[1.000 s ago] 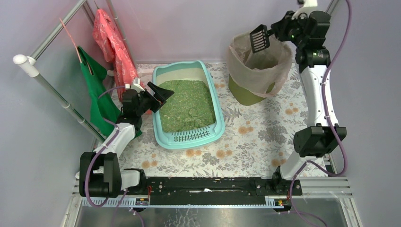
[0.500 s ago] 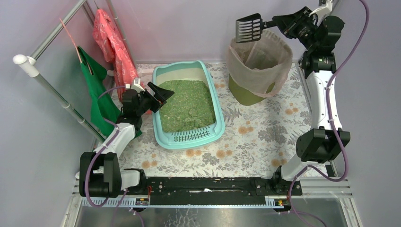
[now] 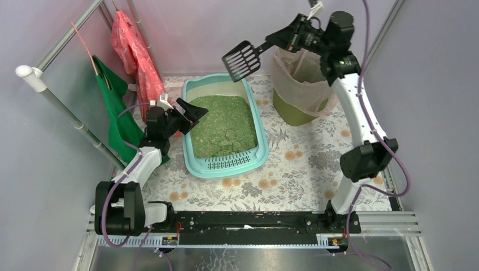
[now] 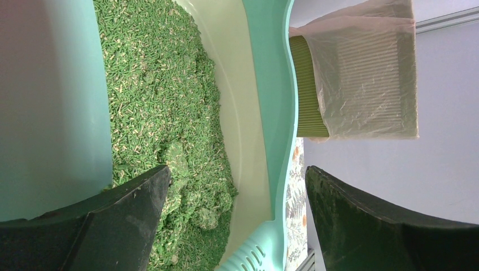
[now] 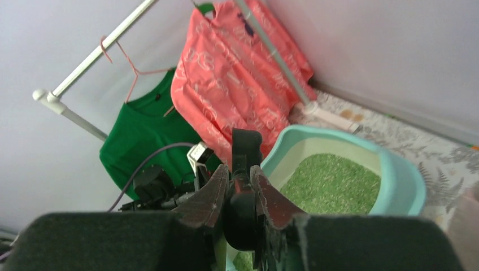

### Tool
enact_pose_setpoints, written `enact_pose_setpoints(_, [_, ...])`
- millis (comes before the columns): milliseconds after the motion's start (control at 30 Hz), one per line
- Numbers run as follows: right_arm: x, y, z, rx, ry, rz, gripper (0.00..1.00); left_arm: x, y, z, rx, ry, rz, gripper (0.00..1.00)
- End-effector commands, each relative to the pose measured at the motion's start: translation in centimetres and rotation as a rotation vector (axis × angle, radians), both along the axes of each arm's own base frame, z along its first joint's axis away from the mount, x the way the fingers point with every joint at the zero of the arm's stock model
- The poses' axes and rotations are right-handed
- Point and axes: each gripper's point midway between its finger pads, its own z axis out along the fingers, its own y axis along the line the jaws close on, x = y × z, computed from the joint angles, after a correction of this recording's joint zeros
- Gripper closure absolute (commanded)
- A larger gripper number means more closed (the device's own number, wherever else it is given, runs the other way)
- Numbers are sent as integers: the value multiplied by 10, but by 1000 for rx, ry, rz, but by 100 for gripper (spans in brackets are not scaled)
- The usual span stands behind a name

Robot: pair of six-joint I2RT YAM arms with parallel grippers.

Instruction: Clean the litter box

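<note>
The pale turquoise litter box (image 3: 257,121) holds green granules (image 3: 221,125) and has a slotted step (image 3: 230,163) at its near end. My right gripper (image 3: 281,39) is raised above the box's far end, shut on the handle of a black slotted scoop (image 3: 241,59). In the right wrist view the scoop handle (image 5: 245,195) sits pinched between the jaws of the right gripper (image 5: 240,179), with the litter box (image 5: 402,180) below. My left gripper (image 3: 195,111) hangs open over the box's left rim. In the left wrist view the left gripper (image 4: 234,195) is wide open over clumped granules (image 4: 195,195).
A round olive bin (image 3: 294,110) lined with a beige bag (image 3: 308,79) stands right of the box. A clothes rail (image 3: 68,107) at the left carries a green garment (image 3: 116,107) and a pink one (image 3: 133,51). The table has a floral cover (image 3: 305,158).
My right arm has swung the scoop left, from over the bin to above the far end of the litter box. The left arm has not moved.
</note>
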Motion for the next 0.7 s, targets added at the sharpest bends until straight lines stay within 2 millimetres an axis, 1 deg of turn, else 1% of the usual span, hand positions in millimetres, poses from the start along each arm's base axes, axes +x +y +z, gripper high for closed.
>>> enact_pose_setpoints(0, [10,34,-34,-62,53,110,100,-3,7,-21,40,63,14,2])
enact_pose_setpoints(133, [24,67,-71,-100,108,157,100,0,6,-13,34,54,7,2])
enact_pose_setpoints(200, [30,87,-93,-131,134,175,100,4,13,-7,24,43,21,2])
enact_pose_setpoints(367, [33,135,-141,-221,169,208,100,14,23,7,5,19,44,2])
enact_pose_setpoints(467, [35,152,-169,-277,180,203,100,16,26,8,3,17,51,2])
enact_pose_setpoints(567, [34,165,-194,-338,182,189,100,15,29,4,13,30,63,2])
enact_pose_setpoints(667, [35,168,-218,-438,151,153,100,14,31,-1,18,39,72,2])
